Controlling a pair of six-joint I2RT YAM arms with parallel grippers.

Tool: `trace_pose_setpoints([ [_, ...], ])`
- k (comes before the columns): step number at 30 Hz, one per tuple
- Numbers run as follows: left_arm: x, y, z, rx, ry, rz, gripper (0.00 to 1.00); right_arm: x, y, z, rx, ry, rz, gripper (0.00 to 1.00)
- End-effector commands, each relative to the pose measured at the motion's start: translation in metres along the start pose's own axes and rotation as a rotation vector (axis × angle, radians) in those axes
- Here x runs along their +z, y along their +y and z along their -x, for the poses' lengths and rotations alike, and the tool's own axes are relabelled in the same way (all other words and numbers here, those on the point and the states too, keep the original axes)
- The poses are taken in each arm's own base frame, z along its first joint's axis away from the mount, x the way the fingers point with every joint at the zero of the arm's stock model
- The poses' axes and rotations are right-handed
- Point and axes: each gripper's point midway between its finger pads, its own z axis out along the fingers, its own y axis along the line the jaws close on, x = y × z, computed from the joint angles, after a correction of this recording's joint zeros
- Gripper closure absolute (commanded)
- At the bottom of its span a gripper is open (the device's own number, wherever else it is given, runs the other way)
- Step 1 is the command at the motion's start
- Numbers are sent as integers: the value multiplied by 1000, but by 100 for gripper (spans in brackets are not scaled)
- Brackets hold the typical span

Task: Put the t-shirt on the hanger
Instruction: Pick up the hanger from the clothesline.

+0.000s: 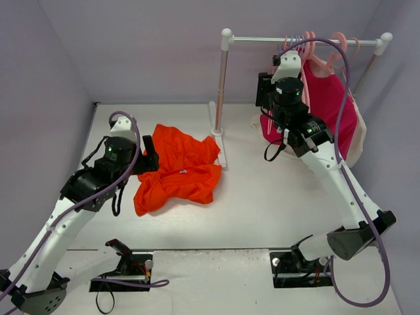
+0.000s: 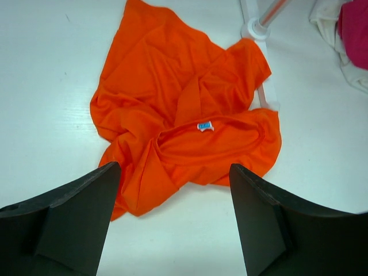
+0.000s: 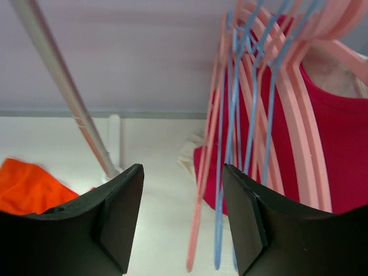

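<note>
Left claw (image 2: 173, 172) is shown spread open, the crumpled t-shirt (image 2: 184, 98) just ahead; right claw (image 3: 183, 172) likewise open, the hanger (image 3: 199, 201) hung just ahead.

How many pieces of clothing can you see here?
3. The orange t-shirt lies crumpled on the table; a magenta-pink shirt hangs on the rack at the far right; a pale cream garment hangs just behind it. Others could be hidden behind these.
</note>
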Motion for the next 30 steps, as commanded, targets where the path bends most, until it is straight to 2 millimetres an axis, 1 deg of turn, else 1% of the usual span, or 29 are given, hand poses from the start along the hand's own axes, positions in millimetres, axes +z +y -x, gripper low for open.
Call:
trace_pose_setpoints([
  [1,-9,2,-11,11,28,-33,28,14,-12,-17,85,38,0,54],
  [2,-11,2,-11,10,27,-38,28,15,-14,-19,99,43,-1,56],
  [6,-16,2,-12,22,29,-52,28,16,-19,-26,115,56,-24,56],
  [10,-18,3,-11,31,22,-58,28,19,-16,-36,133,82,-6,63],
  [14,-18,3,-14,48,29,-61,28,19,-14,-48,140,107,3,65],
  [18,-18,2,-16,61,38,-71,28,20,-14,-59,148,128,-6,66],
  [21,-19,3,-16,66,38,-70,28,22,-17,-65,152,138,-30,64],
  [26,-24,0,-13,66,34,-93,28,24,-23,-77,147,156,-76,63],
  [30,-25,1,-14,70,36,-91,28,27,-22,-90,142,185,-76,63],
])
